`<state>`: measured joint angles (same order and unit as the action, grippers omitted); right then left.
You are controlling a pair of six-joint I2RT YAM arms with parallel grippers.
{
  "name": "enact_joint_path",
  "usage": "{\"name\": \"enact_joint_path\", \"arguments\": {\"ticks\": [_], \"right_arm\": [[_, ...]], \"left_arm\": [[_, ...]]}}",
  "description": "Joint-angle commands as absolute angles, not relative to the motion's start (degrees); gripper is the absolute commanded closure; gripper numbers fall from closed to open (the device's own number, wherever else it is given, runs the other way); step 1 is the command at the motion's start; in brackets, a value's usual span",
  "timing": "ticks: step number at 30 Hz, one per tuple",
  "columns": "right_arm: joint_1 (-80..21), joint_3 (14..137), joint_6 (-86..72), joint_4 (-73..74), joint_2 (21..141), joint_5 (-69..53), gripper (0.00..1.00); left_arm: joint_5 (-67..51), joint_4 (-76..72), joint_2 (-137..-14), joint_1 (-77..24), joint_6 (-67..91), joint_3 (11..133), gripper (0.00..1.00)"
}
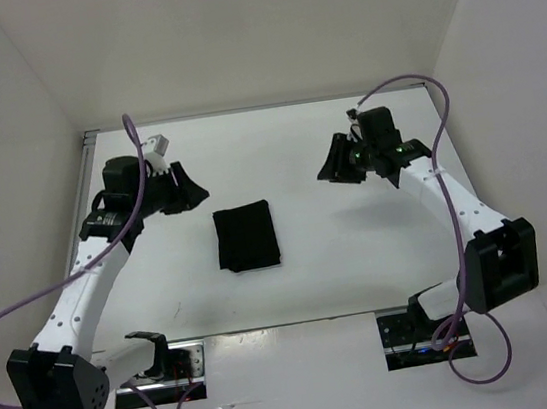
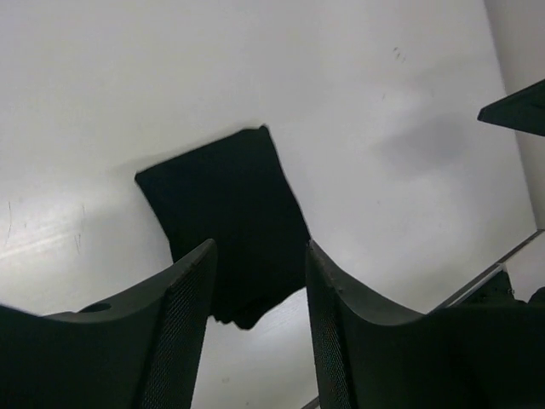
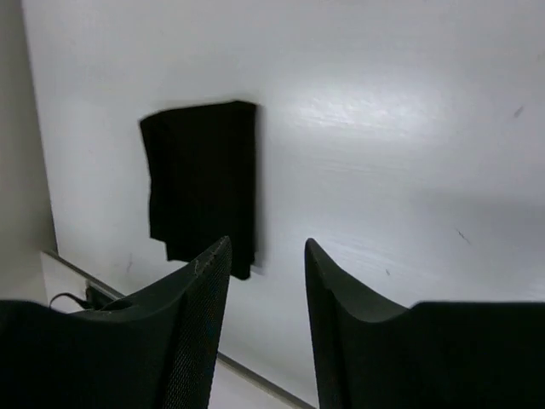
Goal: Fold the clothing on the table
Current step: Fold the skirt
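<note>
Jaws, left: the left gripper (image 1: 185, 188) is released, its jaws standing apart with nothing between them.
Jaws, right: the right gripper (image 1: 341, 163) is also released, its jaws parted and holding nothing.
Clothing: the black clothing (image 1: 247, 236) lies flat on the table (image 1: 362, 263), a little left of centre. It is a compact rectangle, and neither gripper touches it.
Layers: the right wrist view shows stacked edges along the end of the cloth nearest that camera, so it reads as already doubled over.
Height: both grippers appear to hang above the tabletop, clear of the cloth. How far cannot be told.
Direction, left: the clothing lies inward of the left gripper and toward the near edge, just beside it in the top view.
Direction, right: the clothing lies inward of the right gripper and toward the near edge, well apart from it.
Between: the cloth sits between the two grippers, off toward the left one.
Long axis: it runs near to far, only slightly longer than the width. The sides are close to square with the table's edges.
Nearer arm: left.
Stage, my reading: the fold looks finished or close to it.
Next move, my reading: if another fold is wanted, the left arm has the short reach. It would come down on the far or left edge and carry it across the short way.
</note>
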<state>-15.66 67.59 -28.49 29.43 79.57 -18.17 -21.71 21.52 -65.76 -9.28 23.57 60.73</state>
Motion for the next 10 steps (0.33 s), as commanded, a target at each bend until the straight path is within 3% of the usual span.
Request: {"name": "enact_joint_path", "arguments": {"ticks": [1, 4, 5, 8, 9, 10], "right_arm": [[-15.56, 63.29, -27.95, 29.71, 77.88, -18.72, 0.54], [-15.56, 61.79, -27.33, 29.71, 76.30, -19.25, 0.51], [-15.56, 61.79, -26.81, 30.32, 76.29, -18.73, 0.45], [-15.56, 61.26, -26.02, 30.84, 74.10, -18.11, 0.40], [-15.56, 61.26, -25.41, 30.85, 73.57, -18.11, 0.35], [-15.56, 61.26, -25.40, 30.85, 72.52, -18.11, 0.31]], "left_arm": [[-18.90, 22.05, -62.33, -8.96, 26.71, 55.82, 0.46], [-17.40, 23.46, -58.89, -8.96, 26.72, 53.27, 0.42], [-16.88, 24.16, -58.36, -8.96, 26.72, 53.26, 0.42], [-16.88, 24.78, -57.83, -8.96, 26.19, 52.12, 0.42], [-16.88, 24.79, -57.83, -8.96, 25.67, 52.12, 0.40], [-18.09, 24.79, -57.83, -8.96, 25.66, 51.60, 0.28]]}}
